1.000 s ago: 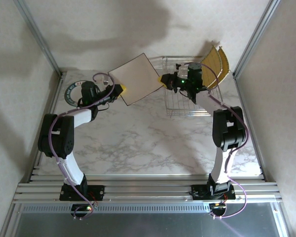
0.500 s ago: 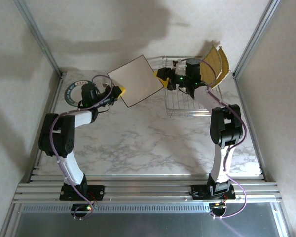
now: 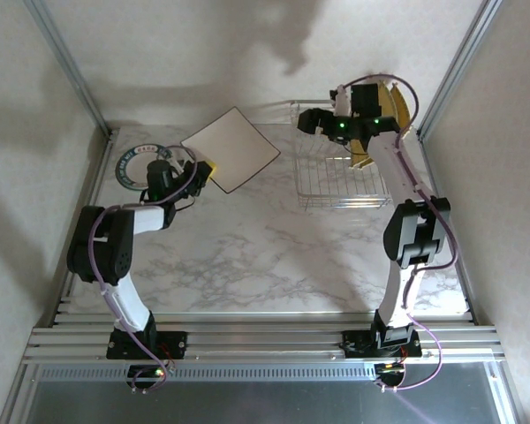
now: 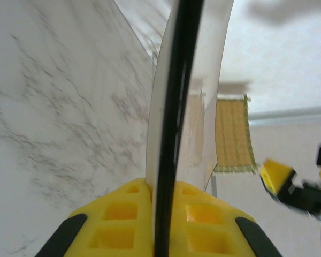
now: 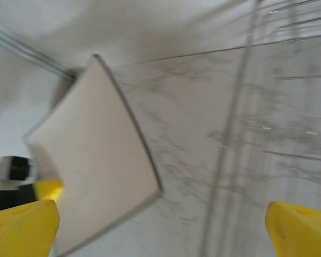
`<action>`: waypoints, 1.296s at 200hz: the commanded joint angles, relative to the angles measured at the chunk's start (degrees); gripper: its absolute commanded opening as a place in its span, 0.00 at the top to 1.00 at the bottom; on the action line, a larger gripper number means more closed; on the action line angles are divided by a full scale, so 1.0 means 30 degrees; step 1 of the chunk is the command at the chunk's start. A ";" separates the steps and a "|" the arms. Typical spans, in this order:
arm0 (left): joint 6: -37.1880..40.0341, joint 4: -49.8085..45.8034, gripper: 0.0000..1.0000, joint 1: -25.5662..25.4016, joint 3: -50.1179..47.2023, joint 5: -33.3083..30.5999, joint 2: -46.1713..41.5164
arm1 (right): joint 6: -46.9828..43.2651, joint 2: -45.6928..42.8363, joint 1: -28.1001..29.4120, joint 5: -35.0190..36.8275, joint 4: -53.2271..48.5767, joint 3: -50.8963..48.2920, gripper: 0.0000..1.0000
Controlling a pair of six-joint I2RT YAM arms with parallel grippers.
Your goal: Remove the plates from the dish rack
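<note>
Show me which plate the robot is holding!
The white square plate, pinched in the left hand. The yellow plates stand in the rack, and the round green-rimmed plate lies flat on the table.

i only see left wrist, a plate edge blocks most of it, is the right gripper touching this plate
observer: no, the right gripper is open, apart from the white square plate, above the dish rack.
operator: what's in the rack
observer: mustard-yellow plates stand on edge at its far right end.
operator: anything already on the table
observer: a round teal-rimmed plate lies flat, to the left of the left gripper.
</note>
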 commanded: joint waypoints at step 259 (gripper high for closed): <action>-0.6879 0.1696 0.92 -0.6266 0.2769 -2.1429 0.5117 | -0.5850 -0.3287 -0.0191 0.7035 -0.6828 -0.0279 0.01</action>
